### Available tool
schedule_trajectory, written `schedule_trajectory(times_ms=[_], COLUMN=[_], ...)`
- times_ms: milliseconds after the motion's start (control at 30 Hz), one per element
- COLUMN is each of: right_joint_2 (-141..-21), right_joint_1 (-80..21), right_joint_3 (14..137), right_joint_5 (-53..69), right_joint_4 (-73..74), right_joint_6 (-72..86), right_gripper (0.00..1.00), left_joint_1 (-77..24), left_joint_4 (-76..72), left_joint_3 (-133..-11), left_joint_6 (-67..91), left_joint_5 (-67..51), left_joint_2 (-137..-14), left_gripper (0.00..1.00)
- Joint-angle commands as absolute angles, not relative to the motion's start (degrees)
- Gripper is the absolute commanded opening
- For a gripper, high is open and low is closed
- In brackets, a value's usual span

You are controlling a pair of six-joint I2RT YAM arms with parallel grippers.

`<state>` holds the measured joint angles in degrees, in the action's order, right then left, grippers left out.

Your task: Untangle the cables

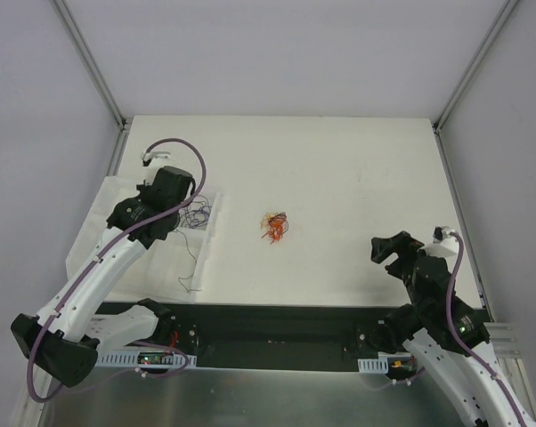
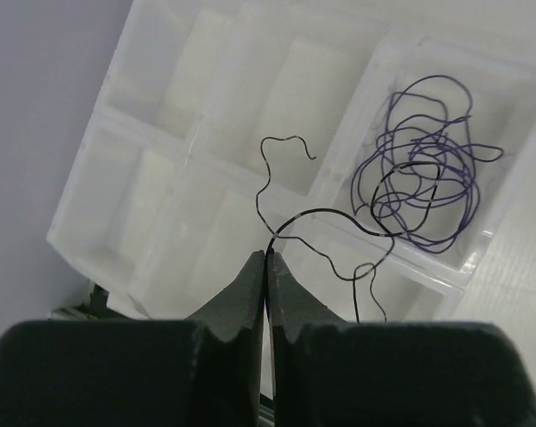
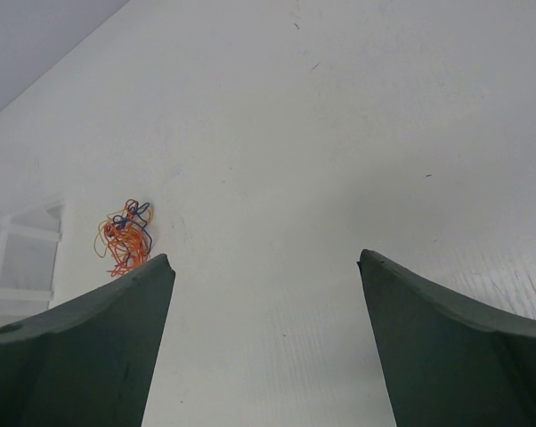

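The left gripper (image 2: 266, 258) was clenched on a thin black wire (image 2: 314, 211), pinched right at its fingertips above a translucent white box (image 2: 161, 178) at the table's (image 1: 357, 178) left side. One end of that wire curled up over the box's dividers; the other looped in among the purple wires (image 2: 424, 165), which lay in a loose coil in one compartment. The rest of the cables, a small knot (image 1: 273, 227) of orange, yellow and dark strands, sat on the bare table near its middle, well apart from both arms. The right gripper (image 3: 266, 262) hung over the right side with its fingers spread wide, grasping nothing.
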<state>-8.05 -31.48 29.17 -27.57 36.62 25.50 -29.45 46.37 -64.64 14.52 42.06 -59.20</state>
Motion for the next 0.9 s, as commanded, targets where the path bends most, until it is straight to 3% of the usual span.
schedule_trajectory(times_ms=[0,200,433,867], right_joint_2=[-8.1,-8.7,-8.7,-8.5], right_joint_1=[-31.4,-31.4,-31.5,-31.4], right_joint_3=[29.0,28.7,28.3,28.3], right_joint_5=[-27.0,-26.5,-26.2,-26.8], right_joint_4=[34.9,34.6,34.1,34.1], right_joint_6=[25.9,26.4,26.7,26.5], right_gripper=[0.88,0.88,0.88,0.88], left_joint_1=[-24.6,-24.2,-24.2,-24.2], left_joint_4=[51.1,51.5,40.6,21.5], left_joint_3=[-60.8,-59.3,-65.2,-62.1], left_joint_6=[30.7,33.2,14.4,-6.3], left_joint_5=[41.1,39.4,44.0,38.0], left_joint_2=[-55.5,-51.8,-51.1,-47.6], left_gripper=[0.0,0.0,0.0,0.0])
